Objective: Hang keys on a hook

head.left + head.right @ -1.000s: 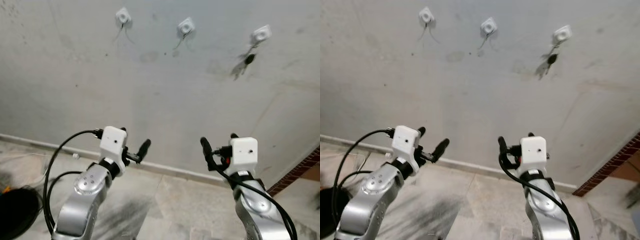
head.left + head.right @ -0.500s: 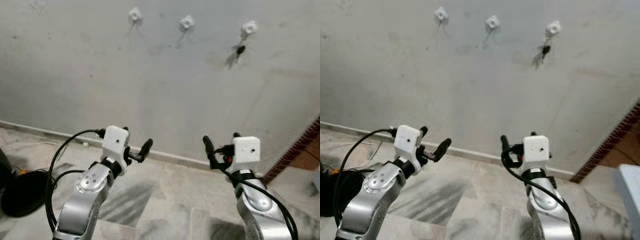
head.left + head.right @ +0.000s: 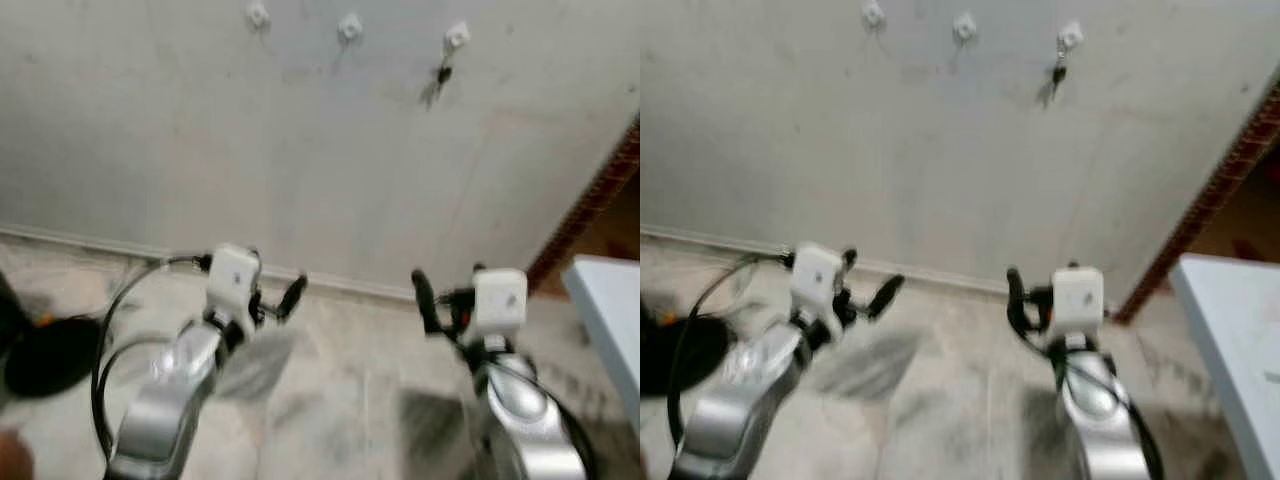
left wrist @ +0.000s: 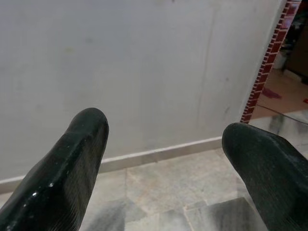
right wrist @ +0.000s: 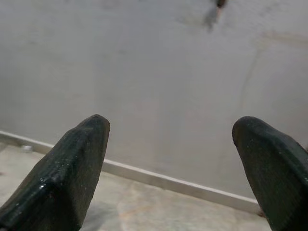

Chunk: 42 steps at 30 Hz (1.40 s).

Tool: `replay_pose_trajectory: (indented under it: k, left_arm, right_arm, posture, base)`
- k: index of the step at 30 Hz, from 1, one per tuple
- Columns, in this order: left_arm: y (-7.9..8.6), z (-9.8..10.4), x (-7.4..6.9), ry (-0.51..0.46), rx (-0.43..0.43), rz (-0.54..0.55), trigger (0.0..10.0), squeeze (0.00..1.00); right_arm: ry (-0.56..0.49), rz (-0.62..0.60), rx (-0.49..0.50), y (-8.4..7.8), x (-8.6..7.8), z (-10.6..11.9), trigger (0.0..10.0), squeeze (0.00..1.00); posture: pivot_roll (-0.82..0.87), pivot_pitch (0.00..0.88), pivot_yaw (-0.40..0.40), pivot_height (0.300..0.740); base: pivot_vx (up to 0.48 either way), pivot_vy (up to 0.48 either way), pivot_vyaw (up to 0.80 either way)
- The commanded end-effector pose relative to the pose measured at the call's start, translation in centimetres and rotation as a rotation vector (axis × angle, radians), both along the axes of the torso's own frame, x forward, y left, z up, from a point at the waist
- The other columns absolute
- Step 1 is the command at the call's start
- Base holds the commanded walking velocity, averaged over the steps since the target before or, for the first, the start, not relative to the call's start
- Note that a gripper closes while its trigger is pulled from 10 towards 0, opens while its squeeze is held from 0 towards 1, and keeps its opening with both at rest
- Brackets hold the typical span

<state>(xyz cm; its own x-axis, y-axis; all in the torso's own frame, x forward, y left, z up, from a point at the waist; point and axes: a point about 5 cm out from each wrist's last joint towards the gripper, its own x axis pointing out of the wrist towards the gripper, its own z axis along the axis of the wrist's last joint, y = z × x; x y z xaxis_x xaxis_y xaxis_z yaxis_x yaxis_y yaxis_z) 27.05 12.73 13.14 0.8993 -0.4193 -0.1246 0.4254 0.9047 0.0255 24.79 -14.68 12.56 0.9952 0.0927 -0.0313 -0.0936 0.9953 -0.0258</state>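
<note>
Three white hooks sit high on the grey wall: left hook (image 3: 258, 14), middle hook (image 3: 349, 26), right hook (image 3: 457, 36). A dark bunch of keys (image 3: 441, 75) hangs from the right hook, and its lower end shows in the right wrist view as keys (image 5: 220, 3). My left gripper (image 3: 272, 290) and right gripper (image 3: 445, 292) are raised in front of me, well below the hooks and away from the wall. Each wrist view has two black fingers spread wide: left gripper (image 4: 163, 159), right gripper (image 5: 173, 159). Both are open with nothing between the fingers.
A white baseboard (image 3: 340, 285) runs along the wall above a marble floor. A black round object (image 3: 45, 355) lies on the floor at the left. A pale table edge (image 3: 605, 310) stands at the right, beside a red brick strip (image 3: 590, 200). The head views are blurred.
The whole picture has shifted: the wall and hooks look smaller and farther, and the table edge has come in at the right. Both arms keep the same pose; the keys stay on the right hook.
</note>
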Motion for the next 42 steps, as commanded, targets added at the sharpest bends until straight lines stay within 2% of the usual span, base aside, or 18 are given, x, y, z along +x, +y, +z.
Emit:
replay_pose_trajectory:
  k: [1, 11, 18, 23, 30, 42]
  left_arm:
    - [-0.3, -0.1, -0.1, 0.007, -0.003, -0.011, 10.0, 0.00]
    - [-0.3, -0.2, -0.2, 0.007, -0.005, -0.012, 10.0, 0.00]
    - [-0.4, 0.0, 0.1, -0.001, -0.015, -0.004, 10.0, 0.00]
    - [-0.3, 0.1, 0.3, -0.013, -0.020, 0.014, 10.0, 0.00]
    - [-0.1, 0.9, 1.9, -0.032, -0.049, 0.090, 10.0, 0.00]
    - [-0.4, 0.8, 2.0, -0.018, -0.082, 0.121, 10.0, 0.00]
  right_arm:
    - [-0.009, -0.015, -0.007, -0.5, 0.1, 0.3, 10.0, 0.00]
    - [-0.016, -0.007, 0.009, -0.3, 0.1, 0.4, 10.0, 0.00]
    - [0.005, -0.019, 0.016, -0.4, 0.2, 0.2, 10.0, 0.00]
    - [0.009, -0.027, 0.020, -0.4, 0.2, 0.1, 10.0, 0.00]
    - [0.004, -0.029, 0.021, -0.3, 0.5, 0.3, 10.0, 0.00]
    - [0.019, -0.062, 0.026, -0.6, 0.3, 0.0, 10.0, 0.00]
  posture:
    - [0.11, 0.020, -0.054, 0.740]
    - [0.11, 0.023, -0.056, 0.740]
    - [0.10, 0.023, -0.055, 0.740]
    - [0.10, 0.023, -0.055, 0.740]
    - [0.10, 0.021, -0.060, 0.740]
    - [0.10, 0.017, -0.054, 0.740]
  base:
    - [-0.315, 0.000, 0.00]
    - [-0.306, 0.000, 0.00]
    - [0.000, 0.000, 0.00]
    - [0.000, 0.000, -0.78]
    - [0.000, 0.000, -0.77]
    - [0.000, 0.000, -0.77]
